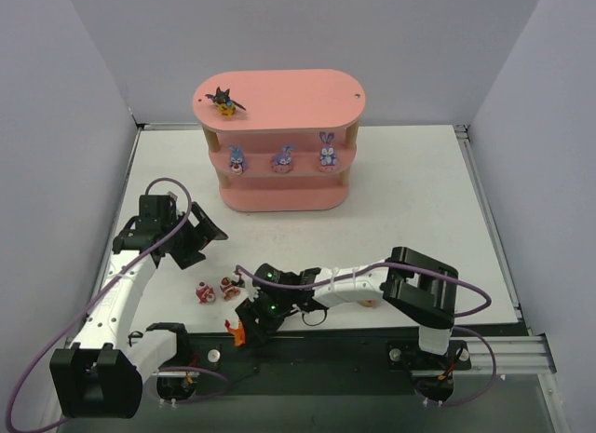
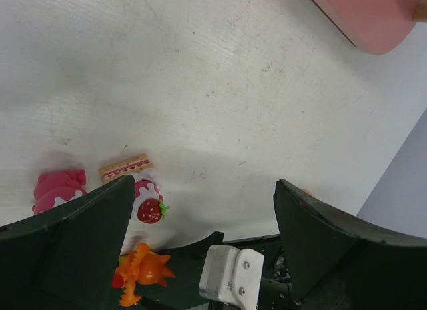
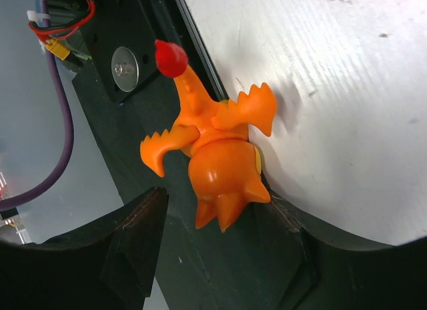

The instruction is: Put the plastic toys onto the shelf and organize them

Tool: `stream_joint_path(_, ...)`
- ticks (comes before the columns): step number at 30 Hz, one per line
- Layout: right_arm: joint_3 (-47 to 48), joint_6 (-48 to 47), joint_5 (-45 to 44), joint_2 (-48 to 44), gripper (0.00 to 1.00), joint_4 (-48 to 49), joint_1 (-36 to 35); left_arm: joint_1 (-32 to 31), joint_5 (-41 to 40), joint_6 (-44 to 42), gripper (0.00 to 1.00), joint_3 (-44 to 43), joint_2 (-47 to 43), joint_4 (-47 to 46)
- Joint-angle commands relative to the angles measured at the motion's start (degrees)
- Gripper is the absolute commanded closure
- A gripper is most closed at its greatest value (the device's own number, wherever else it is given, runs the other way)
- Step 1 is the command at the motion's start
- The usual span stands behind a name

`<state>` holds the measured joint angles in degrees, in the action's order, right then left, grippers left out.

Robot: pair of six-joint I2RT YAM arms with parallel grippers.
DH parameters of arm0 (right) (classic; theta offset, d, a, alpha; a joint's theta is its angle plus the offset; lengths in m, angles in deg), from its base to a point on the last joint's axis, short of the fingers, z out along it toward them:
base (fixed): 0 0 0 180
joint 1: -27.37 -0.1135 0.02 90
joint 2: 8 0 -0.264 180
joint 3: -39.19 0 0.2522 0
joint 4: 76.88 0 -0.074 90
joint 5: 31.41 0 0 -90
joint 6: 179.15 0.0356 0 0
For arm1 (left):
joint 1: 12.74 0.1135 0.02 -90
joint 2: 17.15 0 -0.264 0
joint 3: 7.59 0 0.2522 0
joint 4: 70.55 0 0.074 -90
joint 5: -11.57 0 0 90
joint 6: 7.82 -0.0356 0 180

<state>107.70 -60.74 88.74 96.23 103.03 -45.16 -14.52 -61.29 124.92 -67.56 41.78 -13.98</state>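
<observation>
The pink shelf [image 1: 279, 196] stands at the back of the table. A black bat-like toy [image 1: 223, 101] sits on its top board, and three purple-blue bunnies [image 1: 282, 159] line the middle board. Two red-and-white toys [image 1: 203, 292] [image 2: 148, 200] lie on the table near the front left. At the table's front edge the orange toy [image 1: 239, 332] [image 3: 220, 157] lies partly on the black rail. My right gripper [image 1: 251, 321] [image 3: 215, 237] is open around its head, with a gap on one side. My left gripper [image 1: 207, 239] [image 2: 203, 220] hovers wide open and empty above the red-and-white toys.
The table's near edge and the black mounting rail [image 3: 193, 257] run right under the orange toy. A purple cable [image 3: 63, 123] hangs beside the rail. Grey walls close in the table on the left, back and right.
</observation>
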Motion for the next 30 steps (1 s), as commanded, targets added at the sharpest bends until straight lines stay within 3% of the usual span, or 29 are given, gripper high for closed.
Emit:
stream_joint_path(1,4.0,-0.5,-3.9,1.3,0.43,-2.7,-1.4,-0.2,-0.9,-0.9,0.05,-1.9,-1.5,0.5)
stream_joint_path(13,8.1,2.4,-12.1,5.0,0.38,-7.6,-1.6,-0.2,-1.5,-1.0,0.05,-2.4,-3.5,1.8)
stream_joint_path(15,8.3,3.1,-13.5,5.4,0.46,-7.9,-1.7,-0.2,-1.9,-1.3,0.05,-2.4,-3.9,2.1)
stream_joint_path(19,6.5,4.6,-16.4,3.7,0.93,-6.9,-1.8,-0.3,-1.9,-1.6,0.05,-2.2,-4.6,2.4)
stream_joint_path(20,6.2,4.9,-17.1,2.4,0.99,-7.1,-1.9,-0.3,-1.9,-1.6,0.05,-2.2,-4.7,2.3)
stream_joint_path(27,4.9,5.2,-23.6,-6.0,1.0,-13.5,-2.3,-1.0,-0.2,-2.5,0.05,-2.0,-5.1,0.2)
stream_joint_path(30,5.9,5.8,-27.2,-10.6,1.0,-21.4,-1.9,-2.4,2.7,-4.0,0.05,-2.5,-5.0,-2.2)
